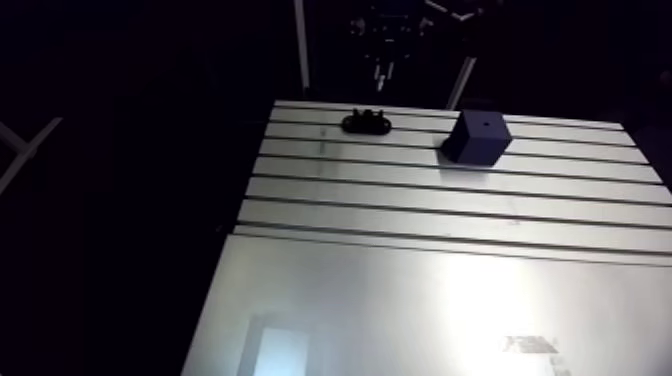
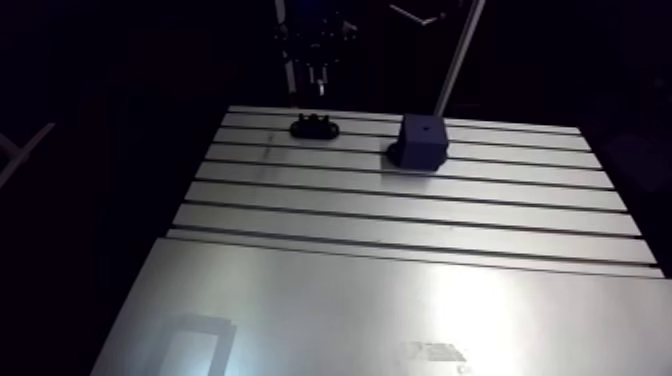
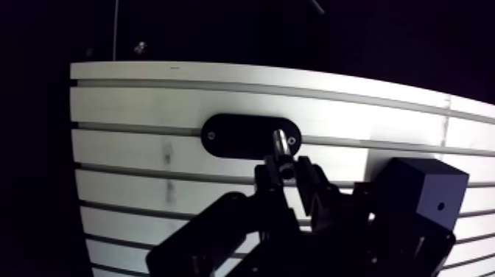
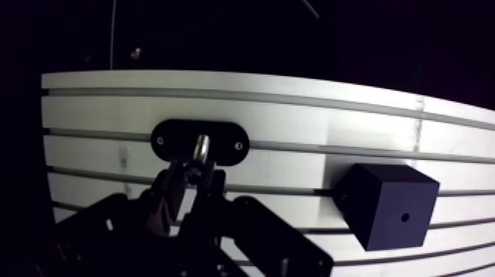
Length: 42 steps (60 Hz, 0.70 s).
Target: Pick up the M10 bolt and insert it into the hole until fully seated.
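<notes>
The slotted aluminium table carries two dark items near its far edge.

Arm view: A black oval holder lies on the far slats. A dark cube block stands to one side of it, well apart, with a small hole in its top face. The gripper hangs from the top of the view, directly above the holder and clear of the block.

Wrist view: The two fingers are closed to a narrow gap and clamp the M10 bolt between their tips. The bolt is a short, bright metal shaft that projects ahead of the fingertips. Its free end overlaps the holder, near one of the holder's two small end holes. Whether the bolt touches the holder or sits just above it cannot be determined from this angle. The block sits off to the side of the gripper, apart from the bolt. Its hole faces the camera and is unoccupied.
</notes>
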Each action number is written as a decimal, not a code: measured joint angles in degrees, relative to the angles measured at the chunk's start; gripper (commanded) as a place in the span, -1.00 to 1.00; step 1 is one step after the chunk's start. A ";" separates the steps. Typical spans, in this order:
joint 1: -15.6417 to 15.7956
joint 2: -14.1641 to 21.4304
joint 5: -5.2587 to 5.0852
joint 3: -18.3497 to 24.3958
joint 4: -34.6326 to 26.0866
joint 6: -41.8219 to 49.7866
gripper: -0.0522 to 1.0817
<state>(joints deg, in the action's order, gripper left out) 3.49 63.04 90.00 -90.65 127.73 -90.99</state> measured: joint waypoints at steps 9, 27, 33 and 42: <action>-0.17 1.62 0.08 0.05 -0.03 -0.15 0.99; -1.74 5.15 0.69 1.94 -6.80 -0.28 0.99; -2.82 6.27 0.82 3.09 -10.42 -0.22 0.99; -4.55 7.55 0.90 5.25 -16.29 -0.20 0.99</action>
<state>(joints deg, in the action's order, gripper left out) -1.06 70.60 90.89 -85.40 111.45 -91.19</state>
